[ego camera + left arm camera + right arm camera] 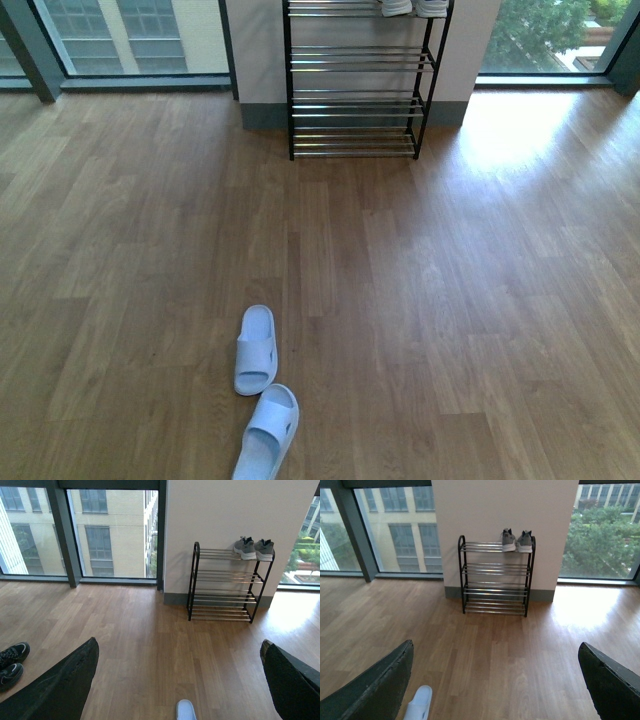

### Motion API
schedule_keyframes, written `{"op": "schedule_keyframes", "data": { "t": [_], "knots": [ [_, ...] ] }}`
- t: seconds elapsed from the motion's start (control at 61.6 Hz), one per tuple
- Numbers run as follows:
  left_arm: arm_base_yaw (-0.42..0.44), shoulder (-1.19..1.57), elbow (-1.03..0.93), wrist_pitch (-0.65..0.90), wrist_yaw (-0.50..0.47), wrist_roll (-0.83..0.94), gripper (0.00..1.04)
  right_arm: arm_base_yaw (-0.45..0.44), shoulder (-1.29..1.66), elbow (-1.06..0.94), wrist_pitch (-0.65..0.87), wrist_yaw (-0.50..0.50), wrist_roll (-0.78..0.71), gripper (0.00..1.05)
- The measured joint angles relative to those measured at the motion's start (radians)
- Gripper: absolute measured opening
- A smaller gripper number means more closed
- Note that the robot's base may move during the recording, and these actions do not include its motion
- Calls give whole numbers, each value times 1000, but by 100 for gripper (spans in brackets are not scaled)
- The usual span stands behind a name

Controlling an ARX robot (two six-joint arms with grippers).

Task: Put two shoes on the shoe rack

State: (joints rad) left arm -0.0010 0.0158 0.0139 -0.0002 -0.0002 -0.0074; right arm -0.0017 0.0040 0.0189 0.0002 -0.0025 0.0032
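The wooden floor [450,300] fills most of the scene. At its far end, against the wall, stands the shoe rack [495,570]. The left pincer [179,642] and the right pincer [496,644] are both spread wide and carry nothing, well apart from the rack. That fits a job that has yet to begin. The pair of grey shoes [509,541] sits side by side at the right end of the top tier, soles flat across the bars so they rest steady. Two pale slippers [256,350] lie near on the floor, and black trainers [12,662] lie far left. One of these pairs is still to be racked.
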Motion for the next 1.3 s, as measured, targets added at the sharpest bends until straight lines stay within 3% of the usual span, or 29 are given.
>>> {"op": "schedule_keyframes", "data": {
  "t": [1.298],
  "knots": [
    [0, 0, 0, 0, 0, 0, 95, 0, 0, 0, 0, 3, 0, 95]
  ]
}}
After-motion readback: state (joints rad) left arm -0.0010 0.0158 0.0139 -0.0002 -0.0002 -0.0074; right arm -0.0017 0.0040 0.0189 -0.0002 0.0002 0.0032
